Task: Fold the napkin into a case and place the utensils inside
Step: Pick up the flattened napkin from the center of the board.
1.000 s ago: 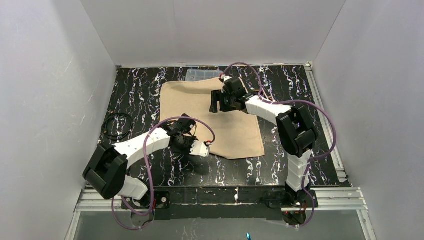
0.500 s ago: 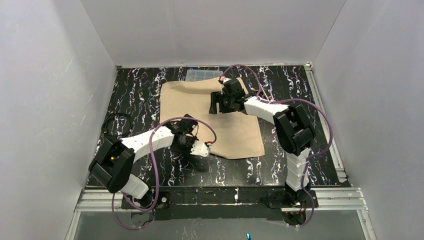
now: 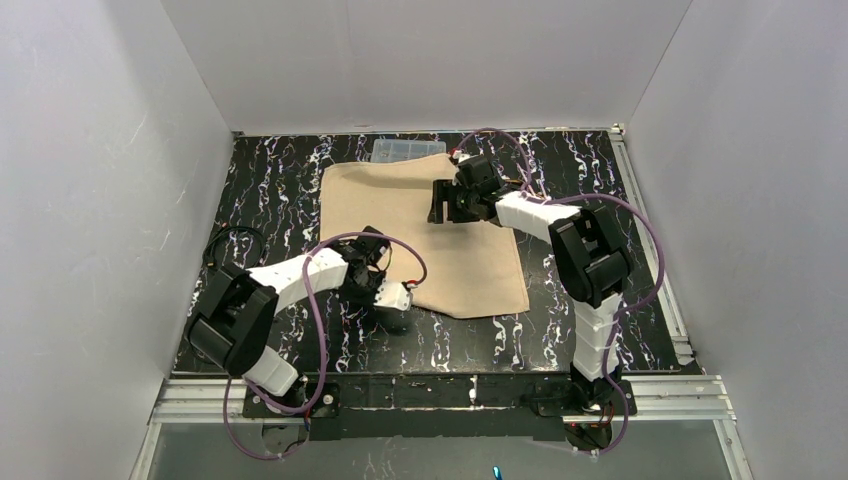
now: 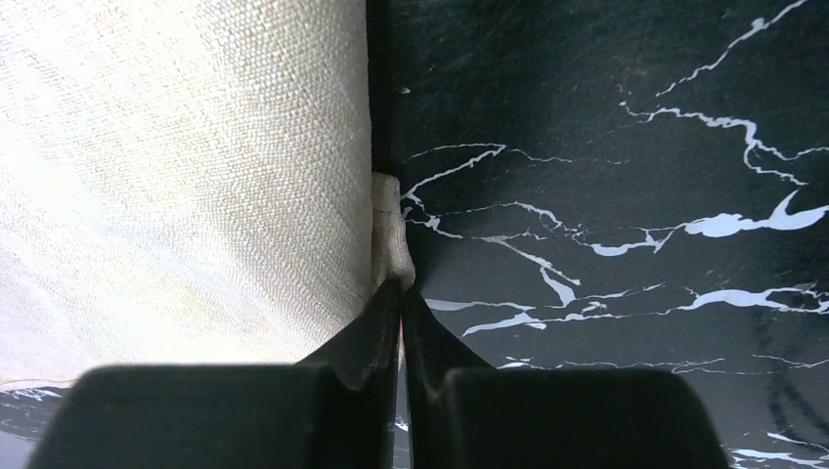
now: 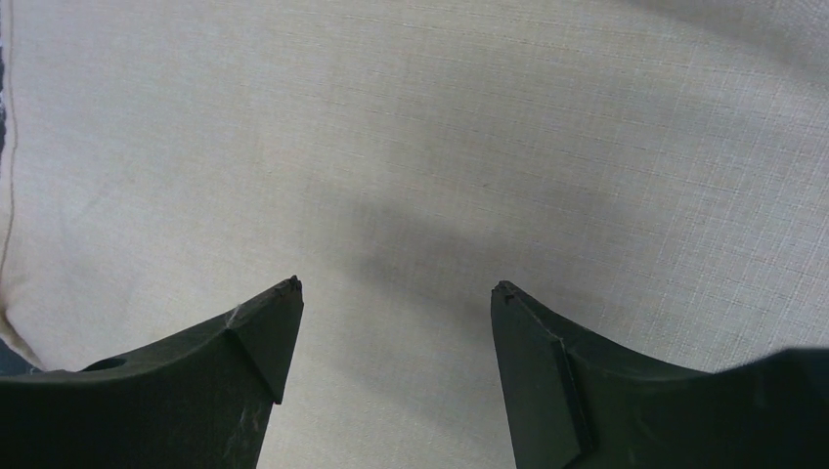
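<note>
black fingers of the left gripper (image 4: 401, 293) are now pressed together, where a gap was kept between them a second ago. the hemmed near-left corner of the napkin (image 3: 460, 265) is pinched at their tips and bunched into a small tab against the dark marbled table (image 3: 290, 180). seen from above, that gripper is set low at the corner, and the arm behind it has been swung in toward the cloth.

across the middle, the napkin is laid flat and open, with no fold made yet. its far edge is just beside or touching a clear plastic box (image 3: 400, 150); which of the two cannot be told. thin utensils can be made out at its far-right corner, beyond the right gripper.

further right, the right gripper (image 3: 447, 200) has been carried a little toward the right edge of the cloth. its jaws are held wide apart over plain weave, and nothing is gripped between them.

with the corner caught, the first fold is judged ready to start: the corner can be lifted and drawn across. only the hem is held, so a slip is the risk to be watched.
</note>
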